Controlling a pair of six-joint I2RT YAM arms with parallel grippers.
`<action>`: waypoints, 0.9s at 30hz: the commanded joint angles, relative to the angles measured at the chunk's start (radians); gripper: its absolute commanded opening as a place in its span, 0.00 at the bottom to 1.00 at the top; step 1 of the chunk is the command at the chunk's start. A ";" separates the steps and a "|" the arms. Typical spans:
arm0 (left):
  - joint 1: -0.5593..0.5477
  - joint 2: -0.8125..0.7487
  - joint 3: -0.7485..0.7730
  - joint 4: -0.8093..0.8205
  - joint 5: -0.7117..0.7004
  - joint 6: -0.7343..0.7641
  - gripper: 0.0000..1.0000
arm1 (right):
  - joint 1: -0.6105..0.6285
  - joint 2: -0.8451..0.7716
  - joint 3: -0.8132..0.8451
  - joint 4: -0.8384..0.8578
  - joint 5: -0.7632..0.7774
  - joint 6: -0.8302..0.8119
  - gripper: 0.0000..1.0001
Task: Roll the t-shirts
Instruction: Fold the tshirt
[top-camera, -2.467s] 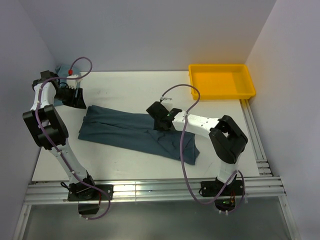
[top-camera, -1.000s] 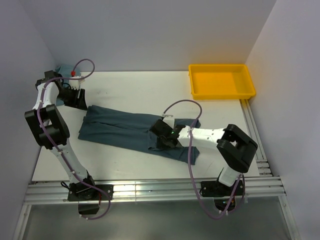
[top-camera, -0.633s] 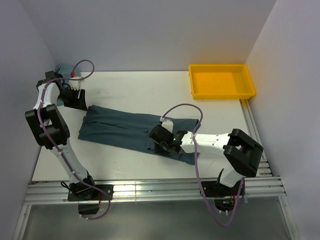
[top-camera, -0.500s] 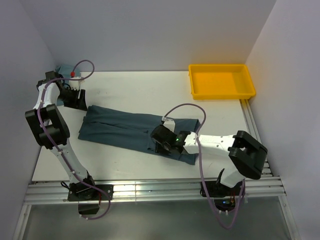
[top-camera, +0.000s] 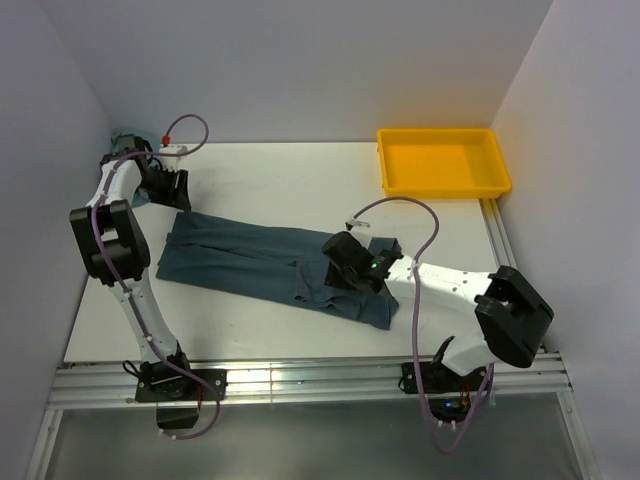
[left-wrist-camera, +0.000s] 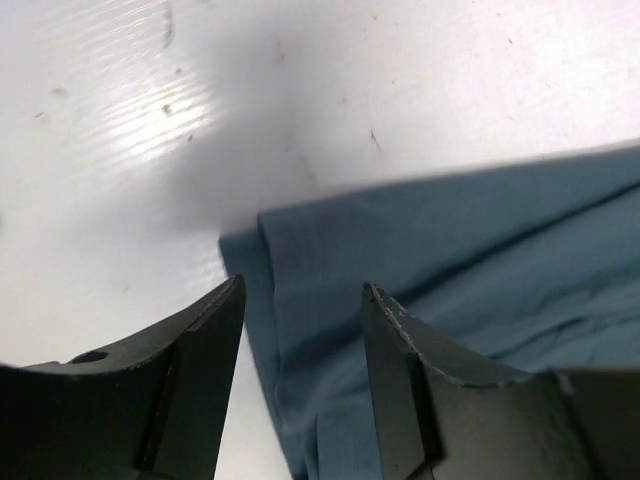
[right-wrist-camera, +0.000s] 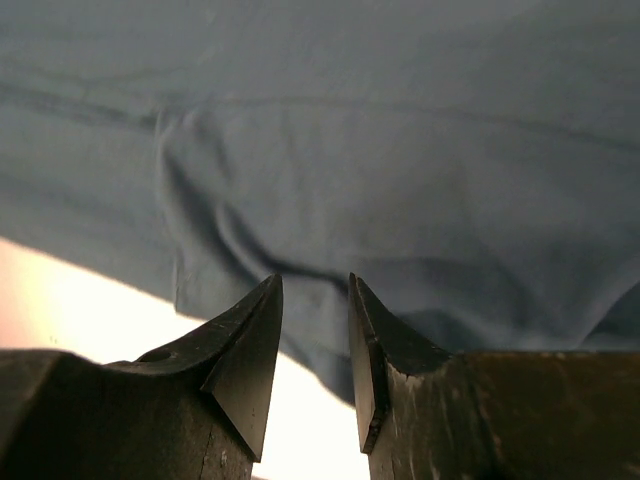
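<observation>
Left gripper (top-camera: 172, 190) has swung in from the back-left corner to the far left corner of the t-shirt (top-camera: 235, 255), with its jaws spread astride that folded corner and not closed on it. Right gripper (top-camera: 338, 274) has slid rightward along the cloth, elbow out, jaws a narrow gap apart over the near hem, pinching nothing. The t-shirt lies in a long folded band across the white table (top-camera: 280, 180), well apart from the yellow tray (top-camera: 445, 192).

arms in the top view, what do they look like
Both arms have white links, black joint blocks and a looping purple cable. The left arm has a red spot at its wrist, the right arm a green light. The left gripper and right gripper have black wedge-shaped fingers.
</observation>
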 joint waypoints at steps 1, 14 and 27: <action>-0.022 0.051 0.036 0.023 -0.014 -0.030 0.55 | -0.048 -0.027 -0.013 0.029 0.033 -0.009 0.40; -0.028 0.085 0.051 0.034 -0.017 -0.041 0.36 | -0.196 -0.124 -0.128 0.031 0.033 -0.028 0.40; -0.030 0.080 0.079 0.067 -0.068 -0.072 0.00 | -0.454 -0.251 -0.248 0.058 -0.001 -0.052 0.52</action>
